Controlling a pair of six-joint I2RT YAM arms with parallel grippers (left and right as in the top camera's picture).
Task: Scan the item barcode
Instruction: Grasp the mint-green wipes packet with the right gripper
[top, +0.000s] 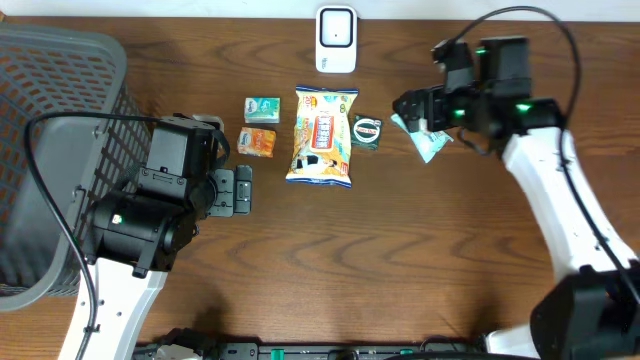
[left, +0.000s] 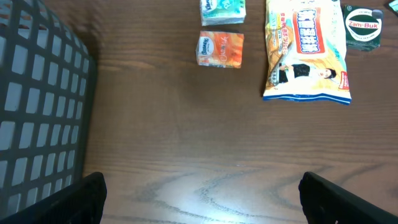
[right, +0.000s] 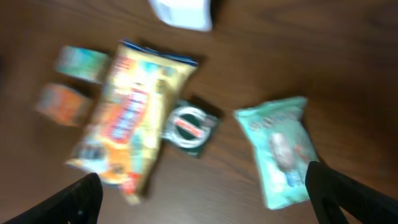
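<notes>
A mint-green packet (top: 432, 146) lies on the wooden table at three o'clock from the central snack bag (top: 322, 135), partly under the right gripper (right: 214, 202). That gripper's jaws are spread wide and hold nothing. A dark Zam-Buk tin (top: 367, 131) sits between packet and bag. A teal box (top: 262, 108) and an orange box (top: 258, 142) lie at nine o'clock, and a white scanner (top: 336, 40) stands at twelve. The left gripper (left: 202, 199), at eight o'clock, is also wide open and empty, beside a grey basket (top: 60, 100).

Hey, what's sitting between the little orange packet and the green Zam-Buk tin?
The yellow snack bag lies between the orange packet and the Zam-Buk tin, clearest in the overhead view and also in the left wrist view.
</notes>
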